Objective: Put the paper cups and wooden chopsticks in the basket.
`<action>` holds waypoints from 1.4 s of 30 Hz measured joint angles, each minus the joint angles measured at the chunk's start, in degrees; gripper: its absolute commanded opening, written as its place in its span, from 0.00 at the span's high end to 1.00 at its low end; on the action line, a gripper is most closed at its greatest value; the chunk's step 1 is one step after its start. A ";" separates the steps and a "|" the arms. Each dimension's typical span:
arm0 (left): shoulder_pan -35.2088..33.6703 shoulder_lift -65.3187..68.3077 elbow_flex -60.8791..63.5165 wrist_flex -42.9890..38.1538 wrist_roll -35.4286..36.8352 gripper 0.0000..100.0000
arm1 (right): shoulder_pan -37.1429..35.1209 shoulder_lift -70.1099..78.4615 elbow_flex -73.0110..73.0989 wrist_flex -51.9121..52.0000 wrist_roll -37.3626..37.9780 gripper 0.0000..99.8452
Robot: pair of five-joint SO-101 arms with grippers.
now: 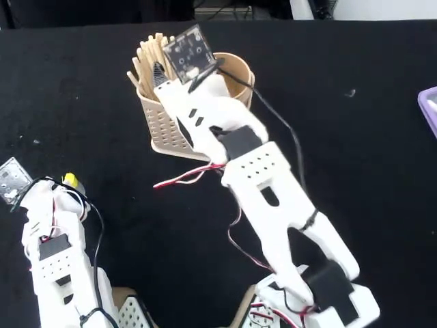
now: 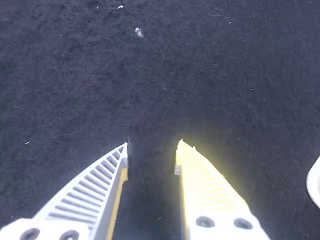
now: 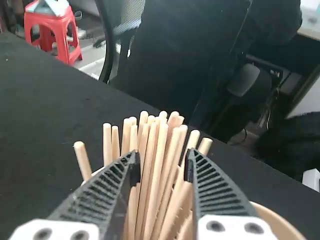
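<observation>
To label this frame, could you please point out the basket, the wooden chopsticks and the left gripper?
basket point(image 1: 164, 126): high view, perforated side wall.
wooden chopsticks point(image 3: 156, 145): right wrist view, middle of the bundle.
left gripper point(image 2: 153, 144): left wrist view, midway between fingertips.

The cream perforated plastic basket point(image 1: 167, 126) stands on the black cloth-covered table point(image 1: 355, 171), far and a little left of centre. The bundle of pale wooden chopsticks point(image 1: 145, 65) stands upright in its left part. The brown round paper cup point(image 1: 240, 72) is just right of the bundle; my arm hides its base. My right gripper point(image 3: 161, 162) sits above the bundle, jaws apart, several sticks between them. My left gripper point(image 2: 152, 150) is at the near left, well apart from the basket, over bare table, jaws apart. 1 purple plastic object point(image 1: 429, 106) lies at the right edge.
</observation>
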 measured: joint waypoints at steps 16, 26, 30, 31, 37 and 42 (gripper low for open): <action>-0.18 -7.47 -10.11 22.86 -1.85 0.96 | 16.18 -53.98 15.38 43.87 0.09 0.99; 7.30 -38.68 -13.01 48.53 -19.25 0.96 | 27.25 -86.59 51.87 39.82 0.00 0.98; 7.82 -38.24 -13.19 54.95 -24.00 0.96 | 27.34 -86.77 61.01 39.82 0.09 0.98; 7.82 -38.15 -13.19 55.30 -24.70 0.96 | 27.52 -86.77 63.03 39.82 0.09 0.98; 12.40 -40.09 -6.86 55.74 -26.11 0.96 | 27.34 -86.77 70.95 42.90 -3.60 0.98; 18.29 -41.05 1.58 56.00 -26.20 0.96 | 27.34 -86.77 78.51 45.36 -7.74 0.98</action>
